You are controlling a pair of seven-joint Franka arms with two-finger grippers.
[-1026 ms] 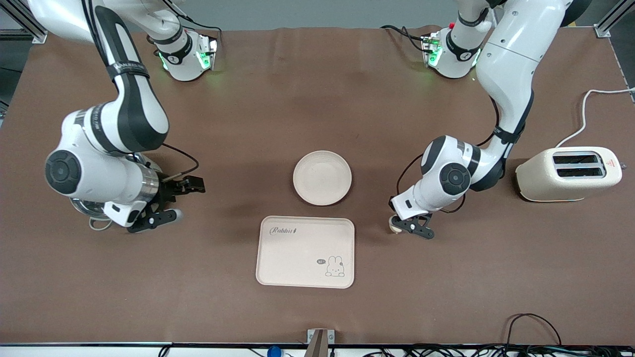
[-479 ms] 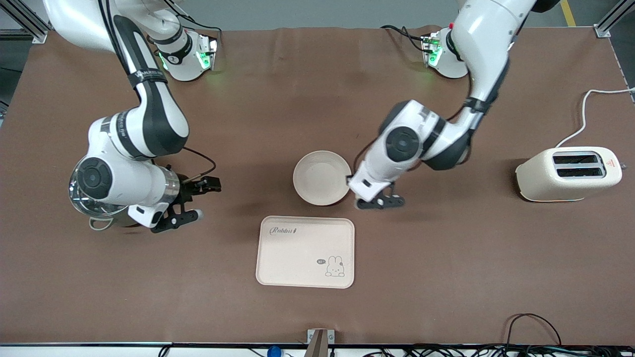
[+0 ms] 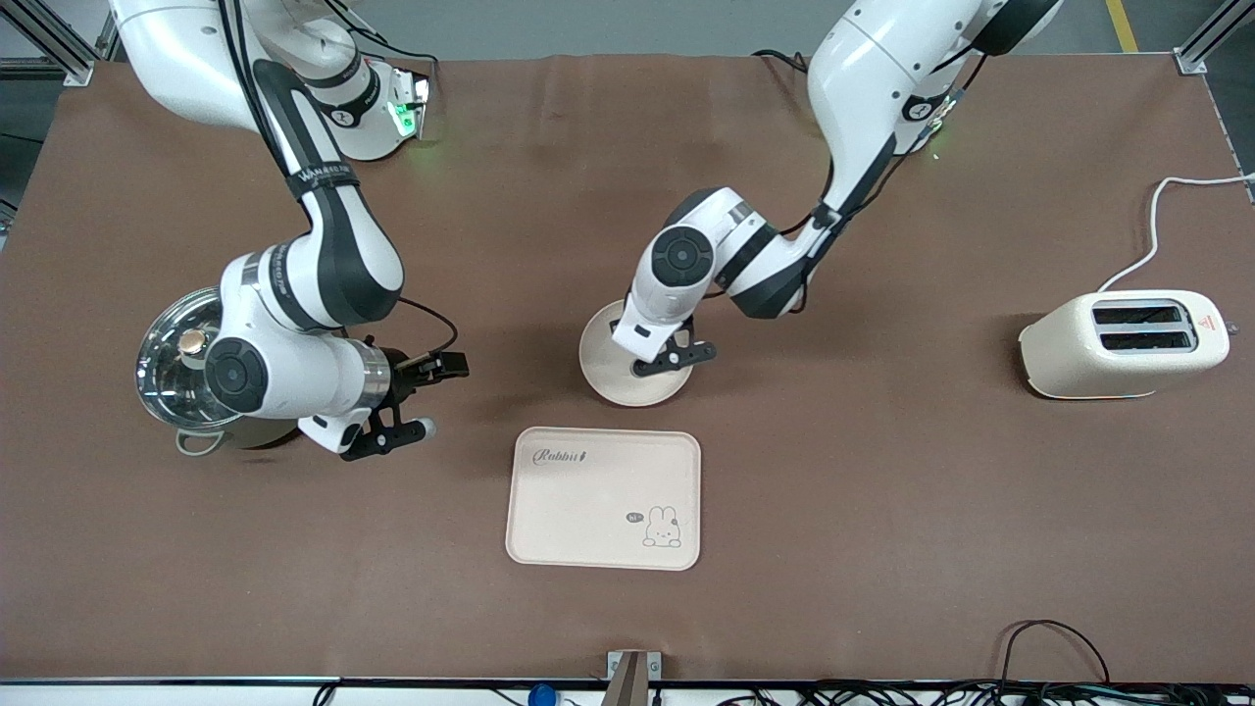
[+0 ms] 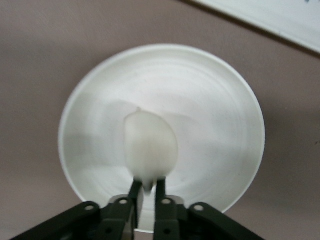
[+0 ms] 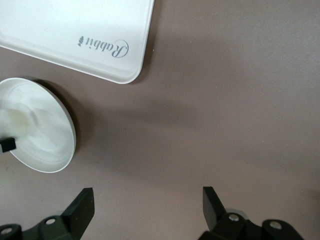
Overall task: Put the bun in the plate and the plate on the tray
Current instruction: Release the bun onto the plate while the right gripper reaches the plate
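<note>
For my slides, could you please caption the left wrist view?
Left gripper holds the bun between its fingers over the plate.

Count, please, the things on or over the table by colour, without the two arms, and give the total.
Cream or white: 4 (bun held by the left gripper over the plate, tray, toaster)
Silver: 1 (lidded pot, beside the right gripper)
Total: 5
</note>
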